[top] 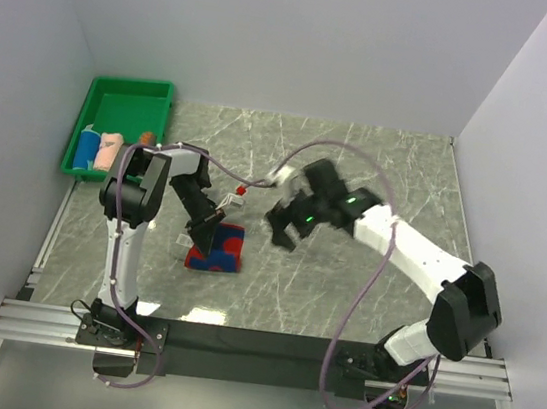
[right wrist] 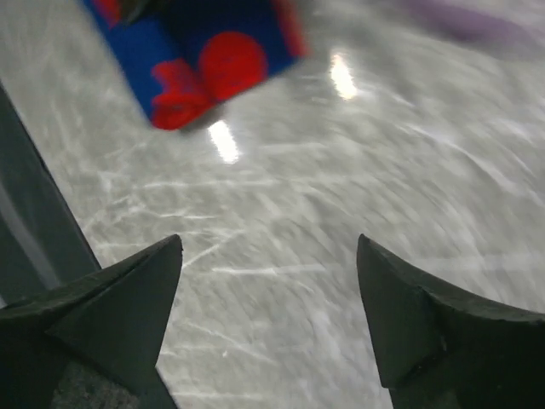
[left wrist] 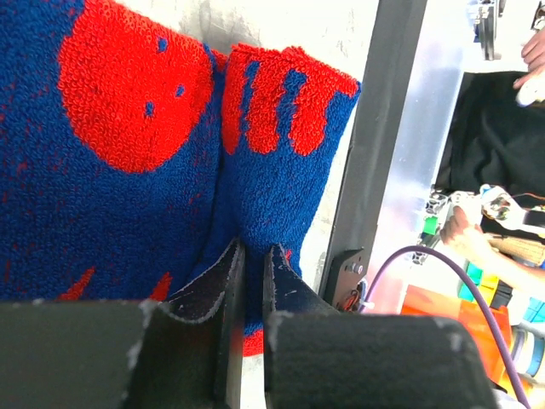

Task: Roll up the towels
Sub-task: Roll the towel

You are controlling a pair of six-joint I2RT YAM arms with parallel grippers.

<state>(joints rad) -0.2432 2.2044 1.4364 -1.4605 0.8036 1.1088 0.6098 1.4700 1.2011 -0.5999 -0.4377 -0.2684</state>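
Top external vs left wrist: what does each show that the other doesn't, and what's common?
Only top external: the green tray at the far left with rolled towels in it, and the right gripper open, clear of the cloth.
Only left wrist: the left gripper closed on a raised fold of the red-and-blue towel, shown close up.
Both: that towel on the table, with the left gripper at it.

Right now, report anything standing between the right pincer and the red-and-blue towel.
Nothing visible does. The right pincer, open, hangs to the right of the red-and-blue towel, with only bare table between them. The left pincer grips the towel from its left side, out of that path.
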